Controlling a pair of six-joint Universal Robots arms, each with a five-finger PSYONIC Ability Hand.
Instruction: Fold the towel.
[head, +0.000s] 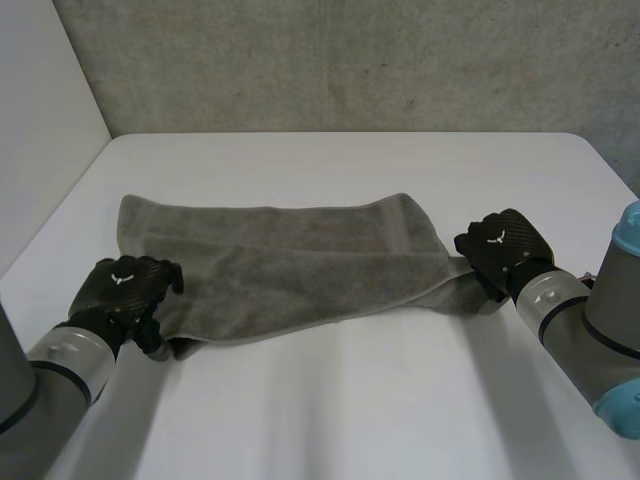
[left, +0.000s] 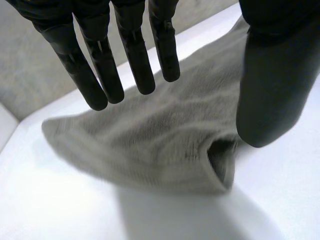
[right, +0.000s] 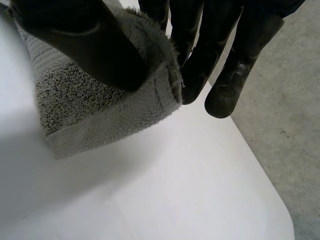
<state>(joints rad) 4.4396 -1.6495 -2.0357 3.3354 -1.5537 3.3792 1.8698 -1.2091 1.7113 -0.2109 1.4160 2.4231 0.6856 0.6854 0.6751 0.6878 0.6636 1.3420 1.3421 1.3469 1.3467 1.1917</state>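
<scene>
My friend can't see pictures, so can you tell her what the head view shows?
A grey towel lies stretched across a white table, with a black robot hand at each end. The left hand is at the towel's near left corner, and the right hand is at its near right corner.

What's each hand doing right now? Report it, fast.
Left hand: open, fingers straight over a corner of the towel.
Right hand: closed on the towel, thumb and fingers pinching a corner.
</scene>
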